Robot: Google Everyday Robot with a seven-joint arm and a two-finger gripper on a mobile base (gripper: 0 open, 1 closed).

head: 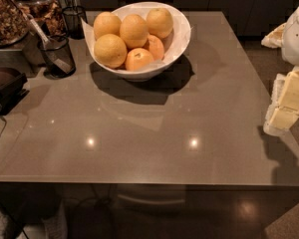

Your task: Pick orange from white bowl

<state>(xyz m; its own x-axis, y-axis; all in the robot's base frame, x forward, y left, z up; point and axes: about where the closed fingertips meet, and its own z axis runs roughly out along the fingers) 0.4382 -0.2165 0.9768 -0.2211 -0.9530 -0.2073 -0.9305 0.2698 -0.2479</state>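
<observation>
On my left I see a mesh cup (57,54). Next comes the bowl (180,38) at the table's (149,133) far side, with an orange (110,50) at its front left among other fruit. My gripper (285,107) hangs at the table's right edge, well apart from the bowl; it is spread wide.

No writing, label, brand or number legible anywhere.
None to read on the white bowl (178,38), on the orange (110,50) at its front left, on the black mesh cup (58,56) or on the jar (6,18) at the left rear of the table (139,133); none either on the pale gripper (283,114), at the right edge of the view by the table's right side, well apart from the bowl.
</observation>
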